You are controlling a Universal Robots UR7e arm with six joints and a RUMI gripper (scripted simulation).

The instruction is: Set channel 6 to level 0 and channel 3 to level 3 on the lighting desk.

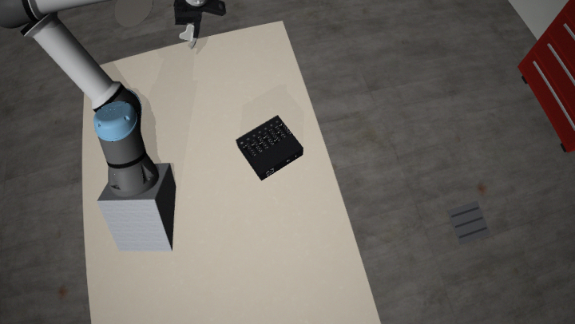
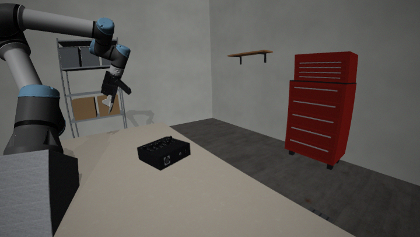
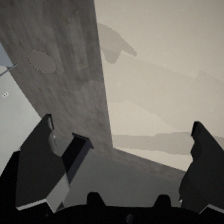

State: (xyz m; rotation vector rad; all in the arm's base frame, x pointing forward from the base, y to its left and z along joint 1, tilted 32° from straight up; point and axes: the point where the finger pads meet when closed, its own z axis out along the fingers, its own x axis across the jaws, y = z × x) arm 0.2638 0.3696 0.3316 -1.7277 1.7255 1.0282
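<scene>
Exterior view: the black two-jaw gripper (image 2: 109, 103), jaws spread wide and holding nothing, hangs high above the far corner of the beige rectangular table top (image 2: 188, 188). The black box-shaped lighting desk (image 2: 163, 152) with its row of faders sits mid-table, well apart from the gripper.
</scene>
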